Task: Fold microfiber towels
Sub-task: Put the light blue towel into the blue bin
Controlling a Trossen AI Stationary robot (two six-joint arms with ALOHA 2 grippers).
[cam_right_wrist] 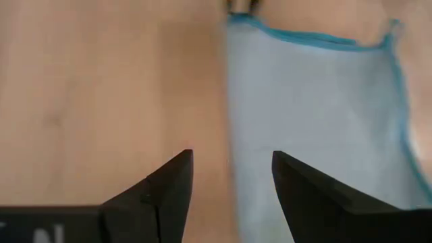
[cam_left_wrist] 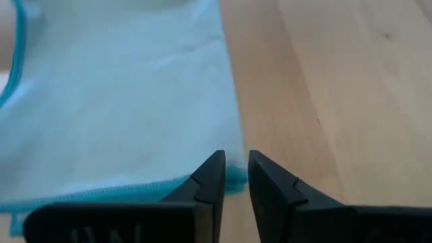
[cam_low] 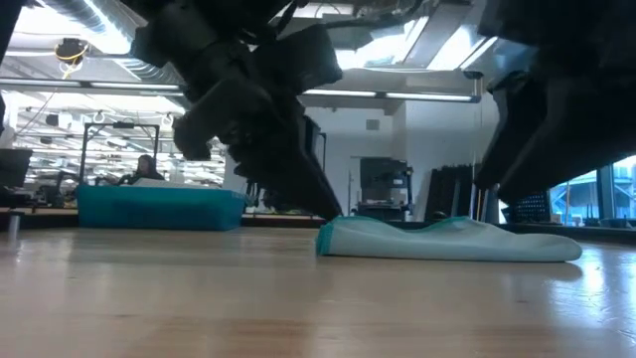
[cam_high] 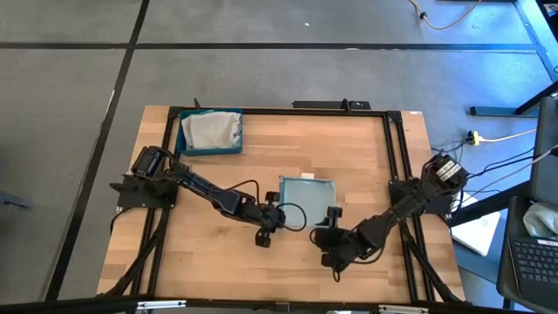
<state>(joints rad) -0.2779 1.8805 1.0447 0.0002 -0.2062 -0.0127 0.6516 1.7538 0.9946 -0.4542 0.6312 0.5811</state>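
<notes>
Desk: pale wood, black-framed; a teal tray (cam_high: pixel 209 132) holding crumpled towels (cam_high: pixel 210 129) sits far left.
Towel: pale blue towel (cam_high: pixel 306 201) lies folded flat mid-desk, between both arms.
Left tool (cam_high: pixel 264 234): at the towel's near-left corner, fingers almost together; whether it pinches the teal hem, I cannot tell.
Right tool (cam_high: pixel 334 237): at the near-right corner, fingers apart, holding nothing.
Advice: pinch both near corners evenly, lift together, and lay edge onto edge so the fold stays square.
</notes>
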